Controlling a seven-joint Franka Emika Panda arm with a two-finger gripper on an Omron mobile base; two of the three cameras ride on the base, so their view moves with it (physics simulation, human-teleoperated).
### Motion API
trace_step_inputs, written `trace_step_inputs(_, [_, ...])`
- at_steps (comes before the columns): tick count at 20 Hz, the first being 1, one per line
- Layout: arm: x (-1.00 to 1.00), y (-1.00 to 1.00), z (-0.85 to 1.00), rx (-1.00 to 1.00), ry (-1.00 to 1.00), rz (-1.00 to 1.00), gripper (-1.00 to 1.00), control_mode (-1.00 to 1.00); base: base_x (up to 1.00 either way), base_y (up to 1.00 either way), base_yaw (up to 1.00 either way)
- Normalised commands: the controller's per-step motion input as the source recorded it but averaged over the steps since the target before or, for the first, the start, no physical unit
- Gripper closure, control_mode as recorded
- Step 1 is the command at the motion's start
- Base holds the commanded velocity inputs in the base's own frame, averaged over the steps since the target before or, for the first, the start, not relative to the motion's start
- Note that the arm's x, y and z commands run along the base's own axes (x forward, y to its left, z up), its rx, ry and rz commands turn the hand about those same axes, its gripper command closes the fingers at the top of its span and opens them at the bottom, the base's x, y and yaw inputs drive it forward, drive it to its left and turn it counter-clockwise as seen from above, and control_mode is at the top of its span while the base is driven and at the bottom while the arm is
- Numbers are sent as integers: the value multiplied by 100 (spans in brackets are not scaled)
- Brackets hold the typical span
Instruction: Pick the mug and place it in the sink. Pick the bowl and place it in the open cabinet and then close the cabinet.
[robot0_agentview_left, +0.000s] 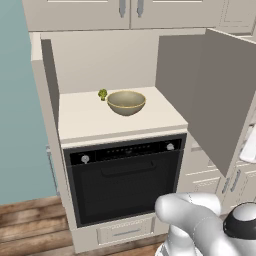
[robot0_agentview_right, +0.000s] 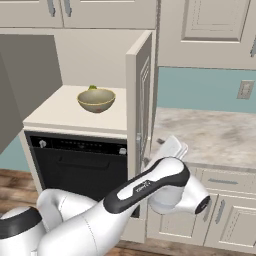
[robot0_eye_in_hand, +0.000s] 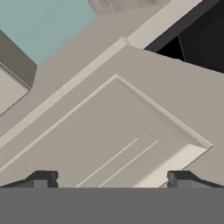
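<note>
The cabinet (robot0_agentview_left: 100, 60) stands open directly above the black oven (robot0_agentview_left: 125, 180), as wide as the oven, with a plain beige interior and both tall doors swung outward. Its right door (robot0_agentview_left: 220, 95) juts forward past the oven's right edge; in the right base view that same door (robot0_agentview_right: 142, 100) is seen edge-on, between the oven and the marble bench (robot0_agentview_right: 210, 135). The left door (robot0_agentview_left: 50, 85) hangs open beyond the oven's left side, against the teal wall.

The white arm (robot0_agentview_right: 145, 190) reaches across in front of the oven's lower right corner, its end lying low beside the right door. In the hand view the raised-panel face of the door (robot0_eye_in_hand: 118, 131) lies close ahead, with a dark patch of oven showing beyond its far edge.

The hand (robot0_eye_in_hand: 111, 179) is open, its two dark fingertips (robot0_eye_in_hand: 43, 178) spread wide with nothing between them.

The bowl (robot0_agentview_left: 126, 102) sits upright on the cabinet floor just above the oven (already inside, roughly centred). A tiny green broccoli-like item (robot0_agentview_left: 102, 94) rests just beside the bowl, towards the back left.
</note>
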Motion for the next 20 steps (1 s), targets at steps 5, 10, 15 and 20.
trace_step_inputs(5, [-7,31,0,0,-3,2,-100,-100,0,0,0])
trace_step_inputs(10, [-24,34,0,0,-4,1,-100,-100,0,0,0])
trace_step_inputs(15, [-21,36,0,0,-2,0,-100,-100,0,0,0])
trace_step_inputs(20, [-2,58,0,0,0,0,-100,-100,0,0,0])
